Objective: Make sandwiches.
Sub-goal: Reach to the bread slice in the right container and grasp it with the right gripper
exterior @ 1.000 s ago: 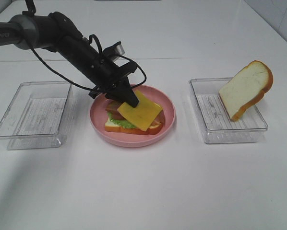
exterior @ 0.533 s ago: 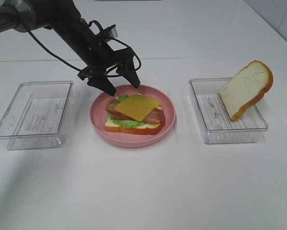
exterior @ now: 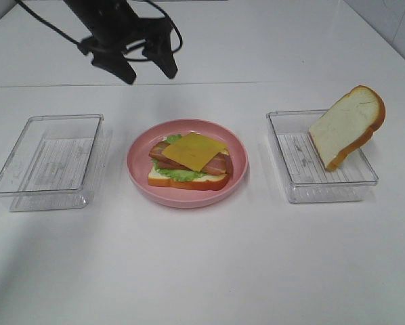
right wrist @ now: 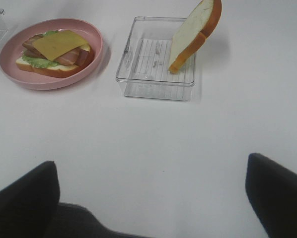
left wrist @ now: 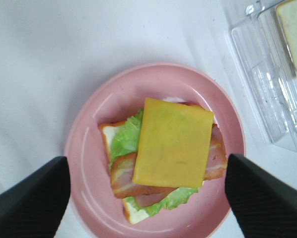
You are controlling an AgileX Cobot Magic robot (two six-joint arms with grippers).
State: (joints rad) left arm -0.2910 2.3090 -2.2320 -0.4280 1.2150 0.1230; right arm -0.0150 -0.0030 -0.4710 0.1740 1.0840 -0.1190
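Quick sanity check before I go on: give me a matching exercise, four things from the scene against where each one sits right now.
Things:
1. cheese square
2. loose bread slice
3. left tray
4. left gripper

Places:
A. leaning tilted against the right tray's far corner
B. nothing in it, left of the pink plate
C. open, raised behind the plate, holding nothing
D. topmost layer of the stack on the plate

Pairs: 1-D, 2-A, 3-B, 4-C

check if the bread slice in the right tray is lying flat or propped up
Propped up: the bread slice leans tilted on the tray rim.
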